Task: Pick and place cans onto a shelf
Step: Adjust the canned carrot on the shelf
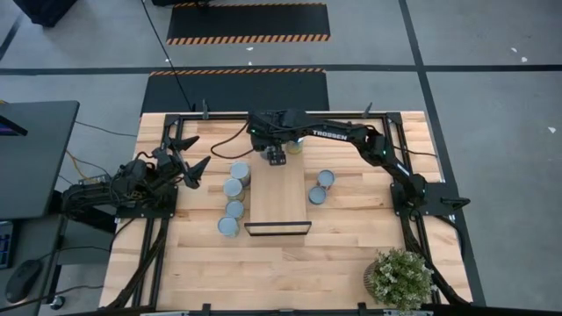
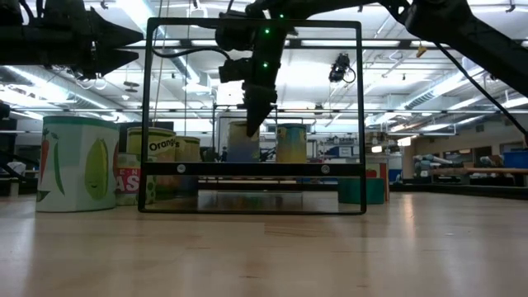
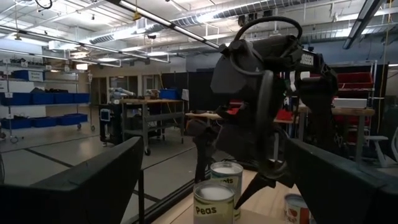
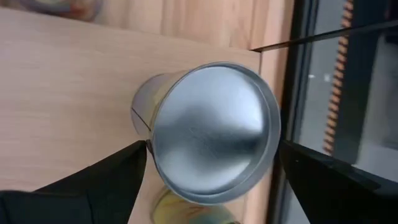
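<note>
Left arm: the dark left gripper (image 1: 195,168) waits at the table's left edge, fingers spread wide and holding nothing.

Loose cans, left of the board: four small silver-topped metal cans (image 1: 235,186) stand in a line on the planked wooden tabletop (image 1: 351,254), just beside the long light-wood shelf board (image 1: 279,204); none has been lifted yet.

Shelf: the board lies mid-table, black metal lip (image 1: 277,228) at its near end. Its near and middle stretch is bare. At the far end, the low view shows two cans (image 2: 291,143) standing side by side behind the black wire frame (image 2: 254,115).

Right arm: the right gripper (image 1: 277,156) hangs over the shelf's far end, jaws apart on either side of a round silver-topped can (image 4: 211,130) without pinching it; that can stands on the board near its edge.

Loose cans, right of the board: two more (image 1: 321,186) stand just beside the shelf.

Progress: early by my judgement; about two placed, six left.

Bystander: a potted green plant (image 1: 399,279) sits at the near right corner.
</note>
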Tool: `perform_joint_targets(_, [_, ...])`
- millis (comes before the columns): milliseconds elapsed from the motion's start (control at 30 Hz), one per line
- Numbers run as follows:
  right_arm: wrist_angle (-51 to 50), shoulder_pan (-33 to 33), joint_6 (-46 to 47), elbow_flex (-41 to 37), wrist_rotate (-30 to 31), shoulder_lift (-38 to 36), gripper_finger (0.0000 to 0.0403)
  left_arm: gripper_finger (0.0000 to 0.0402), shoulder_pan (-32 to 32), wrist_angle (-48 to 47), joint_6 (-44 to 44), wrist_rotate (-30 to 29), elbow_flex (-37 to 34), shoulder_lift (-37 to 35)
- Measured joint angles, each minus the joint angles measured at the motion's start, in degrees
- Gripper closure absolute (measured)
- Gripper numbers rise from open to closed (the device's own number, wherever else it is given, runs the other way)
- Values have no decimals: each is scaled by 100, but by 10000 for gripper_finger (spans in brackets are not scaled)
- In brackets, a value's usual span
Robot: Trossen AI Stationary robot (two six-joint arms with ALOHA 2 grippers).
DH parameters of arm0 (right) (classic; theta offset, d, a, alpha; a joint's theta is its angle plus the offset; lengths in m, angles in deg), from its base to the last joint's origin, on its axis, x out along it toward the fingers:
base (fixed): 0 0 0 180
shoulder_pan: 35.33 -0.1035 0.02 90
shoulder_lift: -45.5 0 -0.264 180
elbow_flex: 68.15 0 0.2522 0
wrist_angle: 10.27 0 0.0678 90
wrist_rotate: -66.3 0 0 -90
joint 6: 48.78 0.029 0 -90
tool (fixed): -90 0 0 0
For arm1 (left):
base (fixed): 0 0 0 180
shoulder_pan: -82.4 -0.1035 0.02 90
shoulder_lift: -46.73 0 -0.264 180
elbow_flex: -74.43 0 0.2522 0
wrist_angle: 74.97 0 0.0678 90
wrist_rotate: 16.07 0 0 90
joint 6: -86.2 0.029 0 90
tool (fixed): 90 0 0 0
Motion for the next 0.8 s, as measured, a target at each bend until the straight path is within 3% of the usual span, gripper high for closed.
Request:
perform_joint_targets(400, [141,-33,-289,12,766,-2,27,6,0,-21,2,0,0,0])
perform_joint_targets(800, [-154,-188,104,22,734,-416,28,6,0,-67,13,0,0,0])
